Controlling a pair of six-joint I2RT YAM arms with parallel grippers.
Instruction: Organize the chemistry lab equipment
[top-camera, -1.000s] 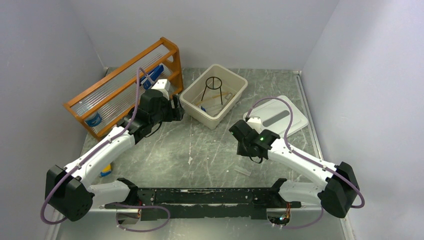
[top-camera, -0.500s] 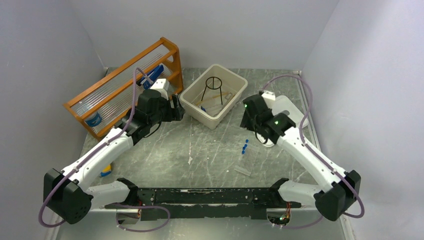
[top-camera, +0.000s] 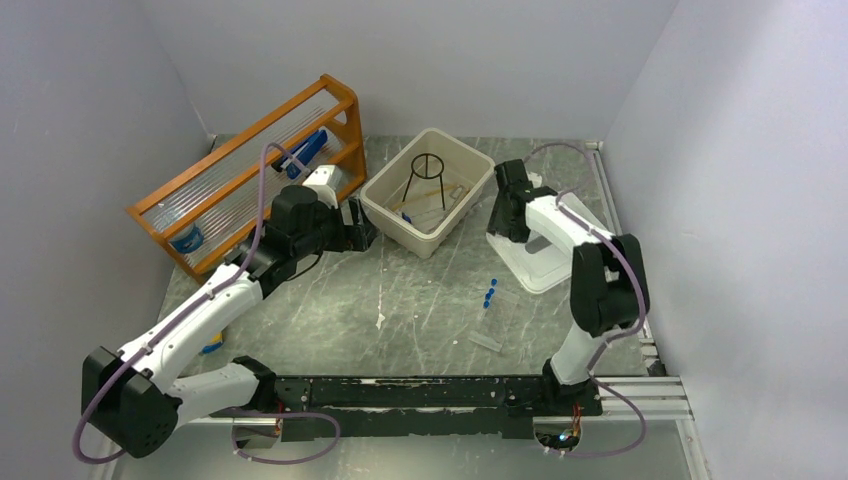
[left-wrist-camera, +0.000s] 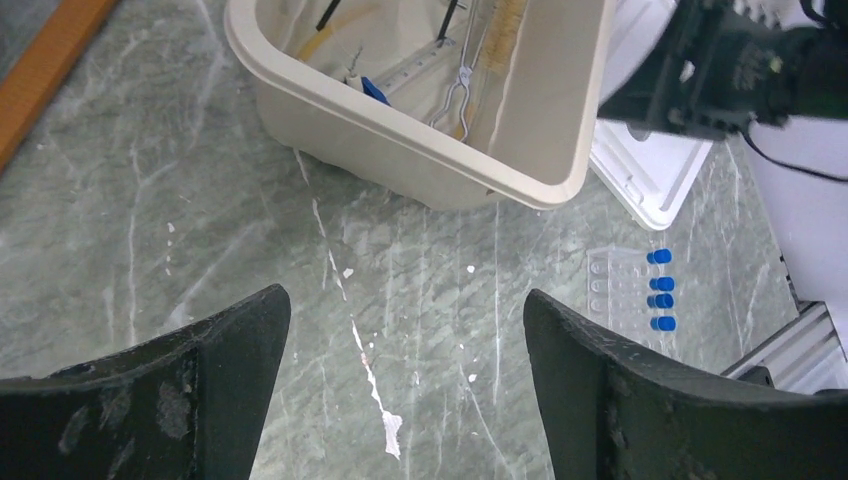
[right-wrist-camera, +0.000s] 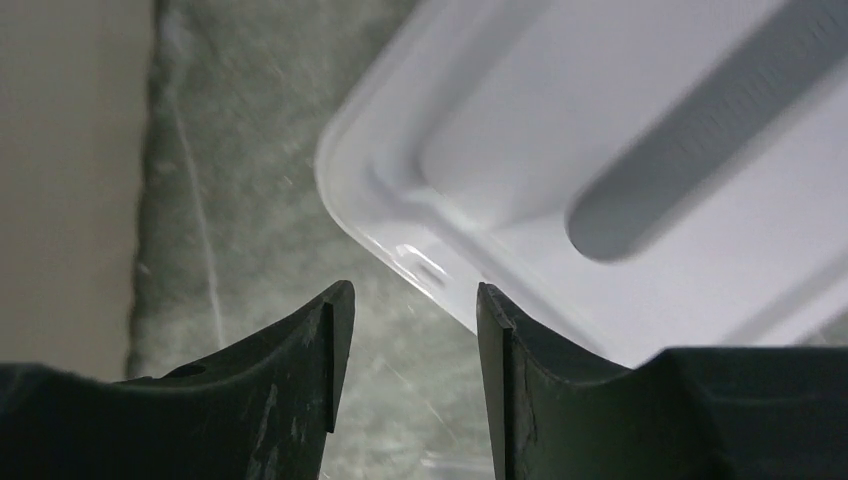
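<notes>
Vials, tiny clear tubes with blue caps (left-wrist-camera: 640, 292), stand side by side right of the middle of the veined grey-green table (left-wrist-camera: 150, 250), near the smooth white moulded plastic lid (right-wrist-camera: 620, 120). Held in a clear rack, they would likely shift together if nudged. The right gripper (right-wrist-camera: 410, 300), jaws partly spread and empty, hovers at the lid's rounded corner and might slip off its slick rim. The left gripper (left-wrist-camera: 407, 300), spread wide, holds nothing beside the glossy beige plastic tub (left-wrist-camera: 400, 150).

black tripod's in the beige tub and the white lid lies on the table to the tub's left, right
Not quite: the white lid lies on the table to the tub's right, not its left. The black tripod is in the beige tub, as you say. The top external view shows it.
</notes>
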